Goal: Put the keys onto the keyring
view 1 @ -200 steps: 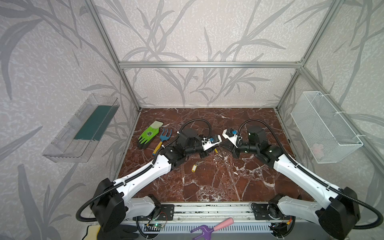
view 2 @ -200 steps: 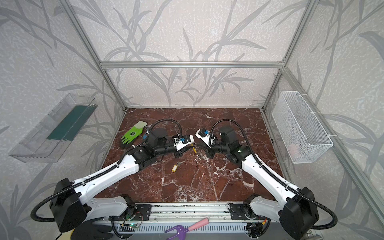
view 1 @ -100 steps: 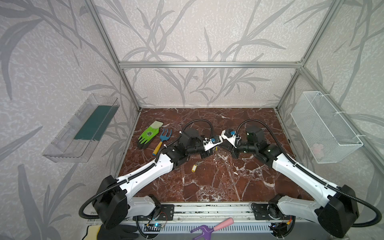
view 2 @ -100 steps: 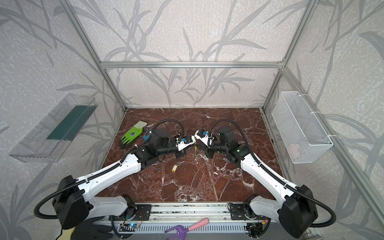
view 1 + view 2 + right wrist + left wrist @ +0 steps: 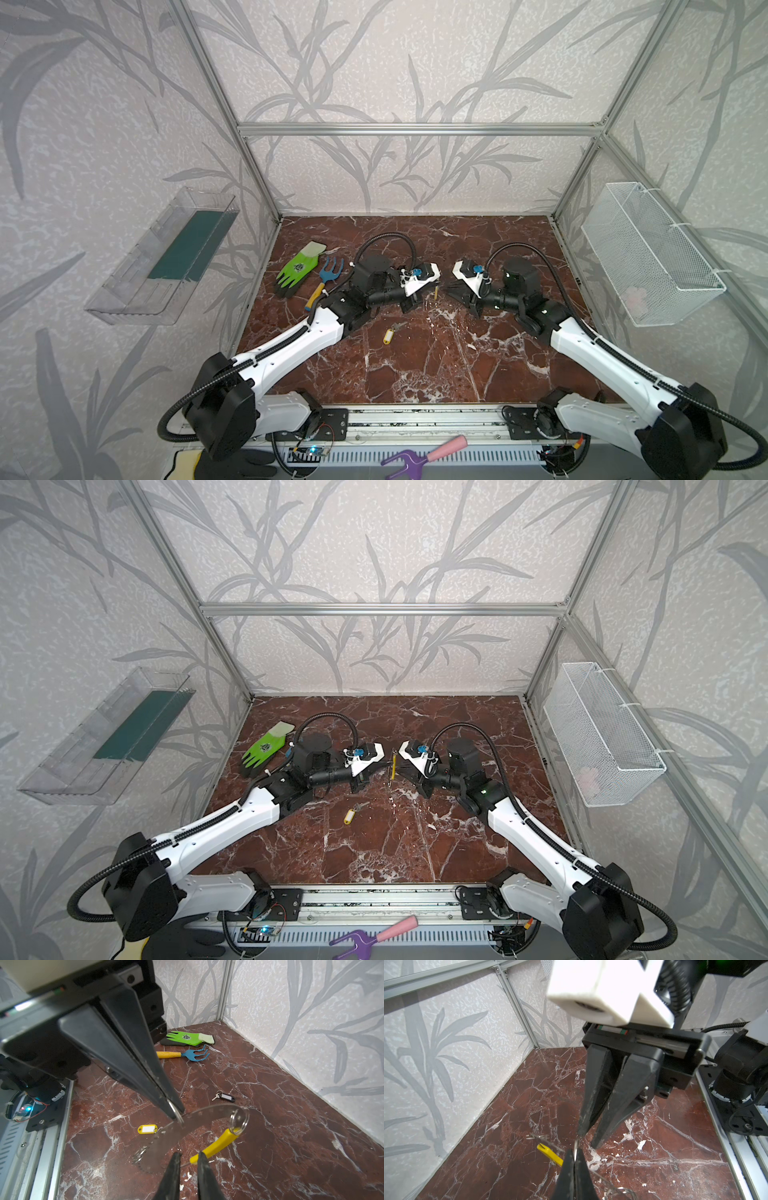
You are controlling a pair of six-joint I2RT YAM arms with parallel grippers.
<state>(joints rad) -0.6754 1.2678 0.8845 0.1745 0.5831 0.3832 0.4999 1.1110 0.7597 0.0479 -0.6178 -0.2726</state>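
Toward the front edge of the bench lies the yellow-tagged key. Mid-bench, off the surface, my left jaws are pinched tight on the keyring. My right jaws stand barely parted at the end of its yellow segment, clamping nothing I can see. Nearer the back edge rests the black-fob key. I judge it best to hold the ring steady while the right fetches a key.

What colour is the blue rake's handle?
The handle is yellow; clearest in the right wrist view.

Shiny metal keyring (part yellow plastic), glossy marble table, cloth glove
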